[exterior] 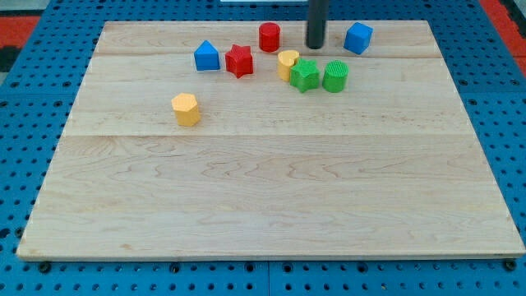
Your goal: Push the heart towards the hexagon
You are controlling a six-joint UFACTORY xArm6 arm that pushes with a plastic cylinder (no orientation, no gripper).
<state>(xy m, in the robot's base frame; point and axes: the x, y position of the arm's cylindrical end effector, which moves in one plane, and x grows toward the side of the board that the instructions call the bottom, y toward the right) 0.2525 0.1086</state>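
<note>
Two risks w/ my tip [316, 46] free, touching nothing, upper centre: clipping green star [304, 75] beside yellow heart [287, 63], or skewing heart off yellow hexagon [186, 108], centre-left.

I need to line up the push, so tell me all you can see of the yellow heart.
The yellow heart is a small, plain yellow block that looks like plastic, lying flat on the wooden board near the view's top. Its right side is partly hidden by the green star, which seems to touch it. The red cylinder stands apart to its upper left. My tip is just up and right of it, not touching. The yellow hexagon lies well off to the lower left.
</note>
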